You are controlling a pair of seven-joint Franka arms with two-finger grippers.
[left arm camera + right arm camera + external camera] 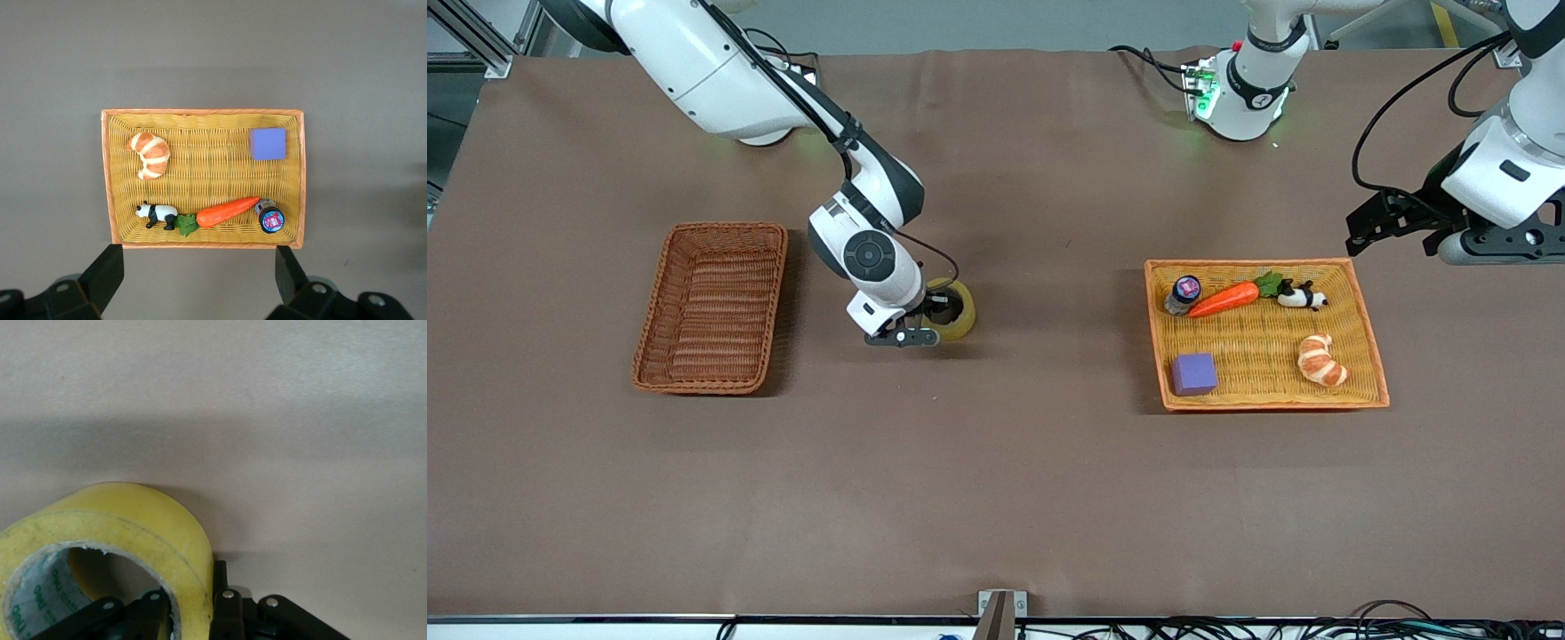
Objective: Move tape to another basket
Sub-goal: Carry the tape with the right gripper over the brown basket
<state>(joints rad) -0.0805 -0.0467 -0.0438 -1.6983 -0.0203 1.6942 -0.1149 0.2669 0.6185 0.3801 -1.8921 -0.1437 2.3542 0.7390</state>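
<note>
Half done: my right gripper (925,327) pinched the wall of the tape (953,309), seemingly low over bare table between the two baskets.
Carrying it into the basket (713,307) remained, across open tabletop and over its rim; my left gripper (200,283) waited spread above the orange tray (107,187).

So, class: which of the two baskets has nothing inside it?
The dark reddish-brown basket toward the right arm's end; the orange-yellow tray holds toys.

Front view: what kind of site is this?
Probably a robotics lab: two white Franka arms, right gripper and left gripper, on a brown cloth-covered table, aluminium framing at one corner.
</note>
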